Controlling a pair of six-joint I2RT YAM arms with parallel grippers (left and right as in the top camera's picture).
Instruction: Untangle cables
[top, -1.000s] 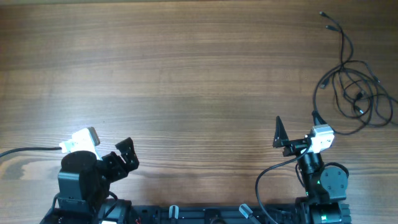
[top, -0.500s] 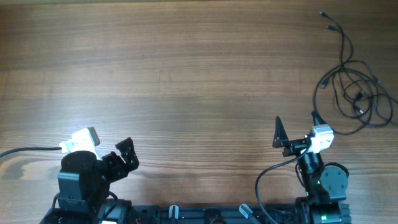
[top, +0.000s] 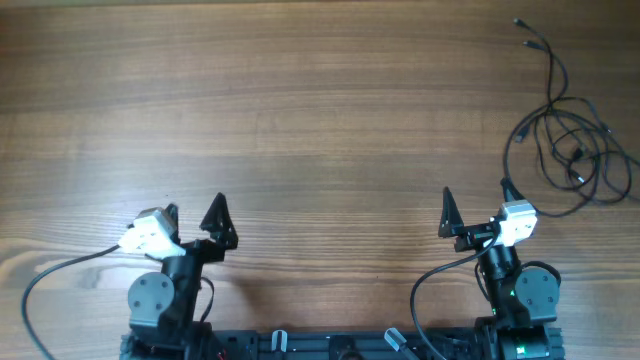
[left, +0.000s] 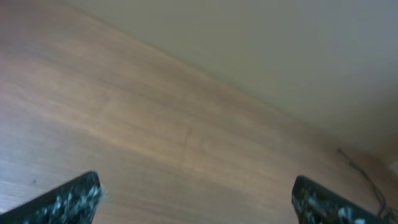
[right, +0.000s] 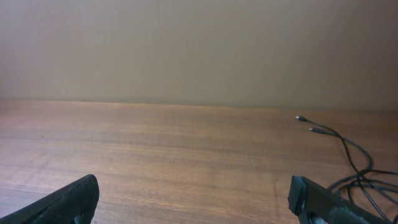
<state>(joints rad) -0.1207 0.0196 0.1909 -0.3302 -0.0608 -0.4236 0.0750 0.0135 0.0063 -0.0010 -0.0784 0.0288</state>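
Observation:
The cables (top: 570, 150) lie as a loose tangle of thin black cords at the far right of the wooden table (top: 320, 120), with two plug ends trailing toward the back edge. In the right wrist view the cables (right: 351, 158) show ahead and to the right, and in the left wrist view a faint strand of the cables (left: 364, 177) shows at far right. My right gripper (top: 478, 200) is open near the front edge, left of and nearer than the tangle, holding nothing. My left gripper (top: 193, 214) is open at the front left, far from the cords. Both wrist views show the left gripper (left: 196, 186) and the right gripper (right: 194, 186) with bare wood between the fingers.
A thick black arm cable (top: 50, 275) loops over the table at the front left, and another (top: 430, 280) curls beside the right arm's base. A plain pale wall (right: 199, 50) rises behind the table's far edge.
The left arm has swung round: its wrist moved right and its fingers now point toward the back of the table. The right arm and the cords have not moved.

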